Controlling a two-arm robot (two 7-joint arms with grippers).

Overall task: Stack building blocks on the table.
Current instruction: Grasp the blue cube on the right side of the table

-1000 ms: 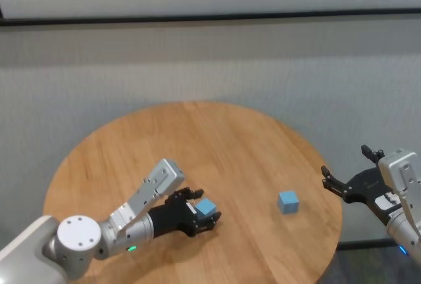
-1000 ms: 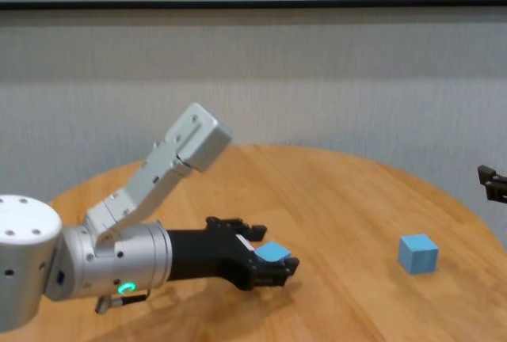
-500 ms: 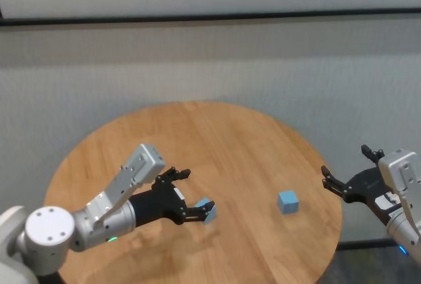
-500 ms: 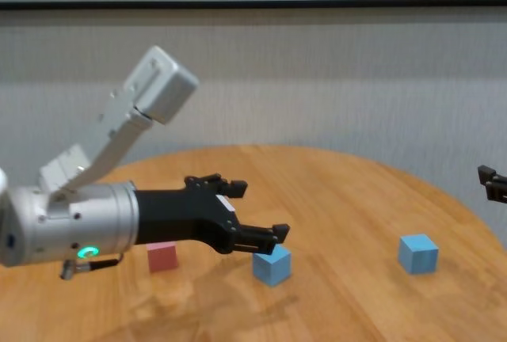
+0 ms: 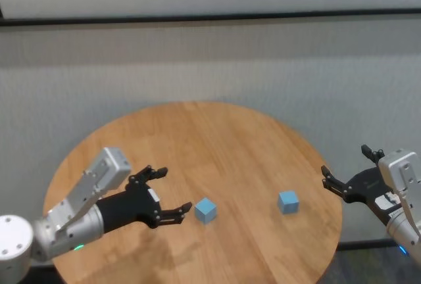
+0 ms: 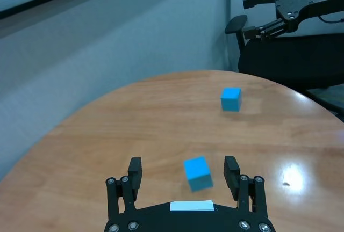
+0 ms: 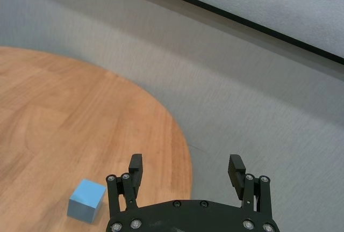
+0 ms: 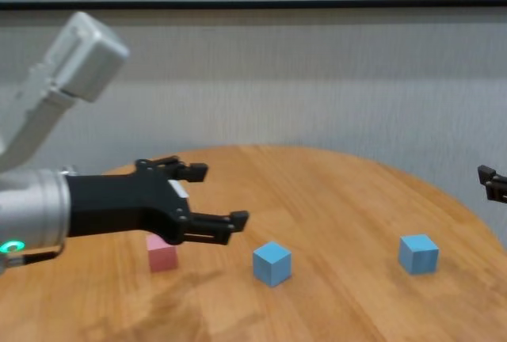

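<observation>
Near middle of head view, left gripper [image 5: 172, 192] hanging spread wide, holding nothing, just beside blue block [image 5: 205, 210] sitting on table [image 5: 217, 133]. No stack yet. Next: backing further away from block. Second blue block [image 5: 287, 201] lower right; pink block [image 8: 162, 252] behind arm. Right gripper [image 5: 348, 167] waiting off table edge, spread.

On the counter [image 5: 217, 133] we find three cubes apart from one another. The middle cube [image 5: 205, 210] sits near the front, the right cube [image 5: 287, 201] well off to its right, the left cube [image 8: 162, 253] to its left. Our left gripper [image 5: 170, 194] hangs just left of the middle cube; our right gripper [image 5: 343, 176] waits beyond the counter's right edge.
</observation>
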